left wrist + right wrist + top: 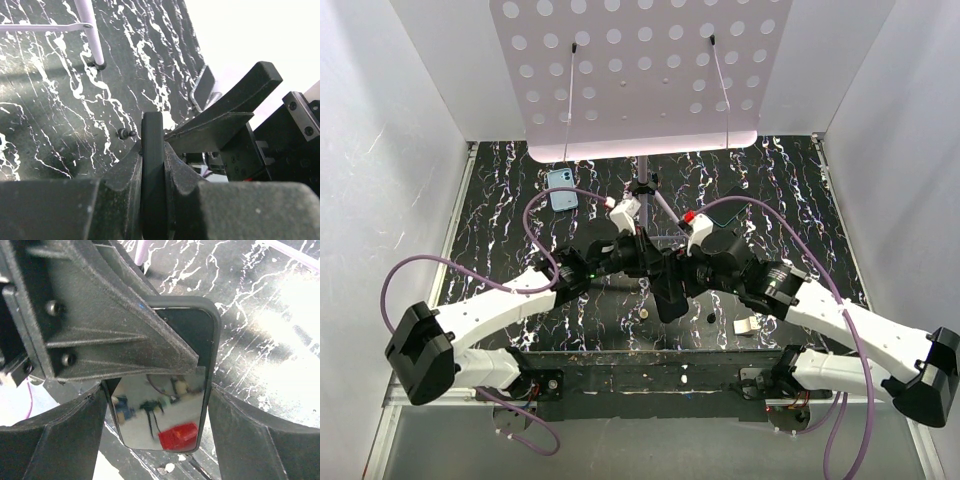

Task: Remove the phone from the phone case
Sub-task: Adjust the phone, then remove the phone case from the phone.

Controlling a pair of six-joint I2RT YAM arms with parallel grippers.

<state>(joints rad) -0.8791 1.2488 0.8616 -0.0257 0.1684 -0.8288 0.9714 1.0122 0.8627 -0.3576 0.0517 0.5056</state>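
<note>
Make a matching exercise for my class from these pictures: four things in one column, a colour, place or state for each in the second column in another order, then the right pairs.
Things
1. phone
2. case
3. board with holes
4. table

Descriptions
A. black, around the phone
B. black with white veins
C. white, up at the far end
D. dark and shiny, held by the left gripper and the right gripper

Pairs: 1-D, 2-A, 3-C, 4-B
</note>
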